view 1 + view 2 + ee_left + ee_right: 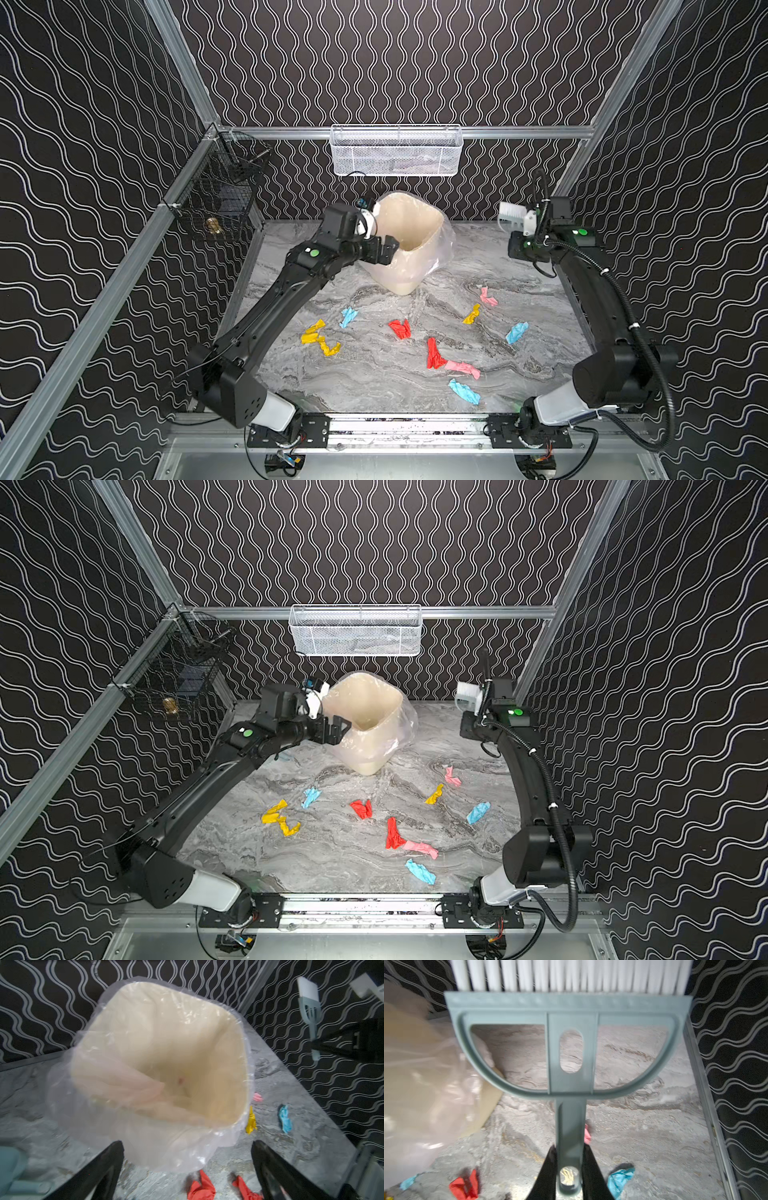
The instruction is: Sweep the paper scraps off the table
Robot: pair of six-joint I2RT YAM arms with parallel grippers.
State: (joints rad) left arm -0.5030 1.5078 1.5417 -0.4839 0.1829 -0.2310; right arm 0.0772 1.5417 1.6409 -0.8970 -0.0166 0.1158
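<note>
The paper scraps all lie loose on the bench, none in the bin: red, yellow, light blue and pink twists scattered, some touching, across its middle and near half, in front of the cream bin with its clear liner. The right tool is clenched on the very end of the brush handle, and in a top view the bristles point up, clear of the bench, near the far right corner. The left tool is released, jaws wide, just beside the bin's near wall; I cannot tell whether it touches the liner. Sweeping has probably not begun. With so short a hold on a thin handle, the brush may twist in the grip once the bristles press down. The scraps look light and springy, so a fast stroke could flick them over the bench edge rather than gather them. The liner's loose skirt hangs around the bin's upper sides and could catch the bristles. The open left tool could nudge the light bin over. The dustpan lies unheld beside the left arm
</note>
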